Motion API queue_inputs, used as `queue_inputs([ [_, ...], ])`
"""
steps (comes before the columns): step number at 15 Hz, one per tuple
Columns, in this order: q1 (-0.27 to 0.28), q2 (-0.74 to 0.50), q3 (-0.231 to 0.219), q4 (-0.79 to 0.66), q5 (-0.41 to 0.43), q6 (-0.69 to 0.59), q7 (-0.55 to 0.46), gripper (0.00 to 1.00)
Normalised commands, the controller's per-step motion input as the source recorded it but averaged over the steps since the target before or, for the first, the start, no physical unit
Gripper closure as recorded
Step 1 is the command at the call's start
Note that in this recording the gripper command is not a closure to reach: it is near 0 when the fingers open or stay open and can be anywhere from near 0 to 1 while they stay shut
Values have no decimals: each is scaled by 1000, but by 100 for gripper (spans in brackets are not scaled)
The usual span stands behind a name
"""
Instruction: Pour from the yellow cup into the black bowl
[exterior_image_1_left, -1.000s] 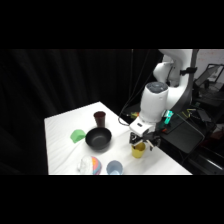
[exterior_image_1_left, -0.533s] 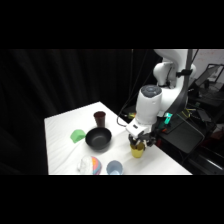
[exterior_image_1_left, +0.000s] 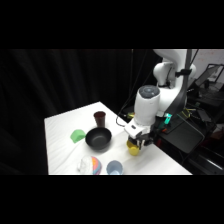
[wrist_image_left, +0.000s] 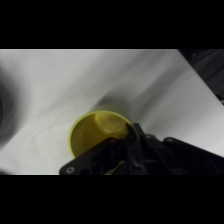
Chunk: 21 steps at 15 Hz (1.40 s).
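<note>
White table (exterior_image_1_left: 62, 135) carries black bowl (exterior_image_1_left: 98, 138) centrally; dark red cup (exterior_image_1_left: 100, 118) behind it, green bowl (exterior_image_1_left: 77, 135) left, yellow cup (exterior_image_1_left: 133, 147) right, striped bowl (exterior_image_1_left: 91, 165) and pale blue cup (exterior_image_1_left: 114, 168) in front.

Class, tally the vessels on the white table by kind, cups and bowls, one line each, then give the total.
Cups: 3 - yellow cup, dark red cup, pale blue cup
Bowls: 3 - black bowl, striped bowl, green bowl
Total: 6

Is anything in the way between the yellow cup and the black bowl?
Nothing visible is. In the side view the yellow cup sits under the gripper, and the black bowl is beside it across bare white table. The dark red cup stands behind the bowl, and the pale blue cup sits nearer the front edge, both off that path.
</note>
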Motion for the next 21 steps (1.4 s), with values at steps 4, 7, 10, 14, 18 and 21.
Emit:
queue_inputs([
  [4, -122, -327, 2, 122, 142, -448, -139, 9],
  [7, -237, -493, 88, 94, 492, -512, -605, 9],
  [10, -143, -317, -44, 301, 474, -645, -634, 9],
  [14, -153, 104, -167, 647, 592, -832, -982, 12],
  [18, -160, 507, -151, 814, 307, -804, -734, 11],
  [21, -155, 577, -39, 819, 238, -802, -518, 12],
])
